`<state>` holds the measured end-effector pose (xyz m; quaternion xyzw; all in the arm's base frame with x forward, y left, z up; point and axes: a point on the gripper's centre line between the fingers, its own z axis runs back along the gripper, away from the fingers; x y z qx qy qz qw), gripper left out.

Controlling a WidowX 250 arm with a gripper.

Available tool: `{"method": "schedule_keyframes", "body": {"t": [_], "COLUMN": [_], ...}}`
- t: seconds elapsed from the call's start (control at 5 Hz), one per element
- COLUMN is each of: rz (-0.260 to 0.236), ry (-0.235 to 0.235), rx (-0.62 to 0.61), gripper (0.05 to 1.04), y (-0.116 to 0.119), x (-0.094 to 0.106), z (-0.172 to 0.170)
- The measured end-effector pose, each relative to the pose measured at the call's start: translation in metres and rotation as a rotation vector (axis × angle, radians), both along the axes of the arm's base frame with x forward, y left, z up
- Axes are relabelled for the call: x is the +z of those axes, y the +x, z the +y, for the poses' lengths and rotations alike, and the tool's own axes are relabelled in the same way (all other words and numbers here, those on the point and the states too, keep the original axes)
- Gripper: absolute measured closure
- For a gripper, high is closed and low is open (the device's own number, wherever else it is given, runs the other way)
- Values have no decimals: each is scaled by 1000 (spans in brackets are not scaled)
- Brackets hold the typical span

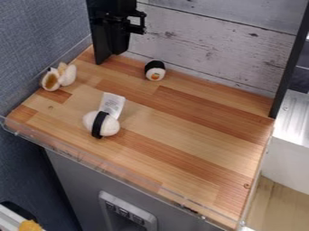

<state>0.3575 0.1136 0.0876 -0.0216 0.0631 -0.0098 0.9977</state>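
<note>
The black robot gripper (pixel 122 41) hangs at the back left corner of the wood-strip tabletop (pixel 199 135), in front of a backdrop of whitewashed grey planks (pixel 205 40). Whether it is released or clenched cannot be told from this angle. It stands a little apart from the nearest thing, a small, soft-looking toy sushi roll with a black wrap and a white end (pixel 155 71).

That roll sits close to the back edge of the tabletop, nearer the back left corner than the back right one. It is short and rounded. The black wrap covers its top and rear, and the pale, roundish end faces the front edge, with a small orange spot a little below the middle of the white. Finer detail in the spot is too small to make out.

By the left edge lies a cream plush toy with an orange-brown oval patch (pixel 58 77), made of rounded lobes side by side. Nearer the front edge, toward the front left corner, rests a white, egg-shaped plush toy with a black band around its middle (pixel 101 124). A white fabric tag (pixel 113 104) extends from it toward the back edge.

A clear plastic rim (pixel 129 172) runs along the front edge, and a black upright post (pixel 290 67) stands at the back right corner. Blue-grey fabric (pixel 36 40) rises beyond the left edge.
</note>
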Motion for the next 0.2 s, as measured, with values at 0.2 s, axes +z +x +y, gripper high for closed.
{"method": "schedule_keyframes", "body": {"t": [0.2], "rz": [-8], "ry": [-14], "rx": [-130], "gripper": [1016], "y": [-1], "x": [1], "z": [5]}}
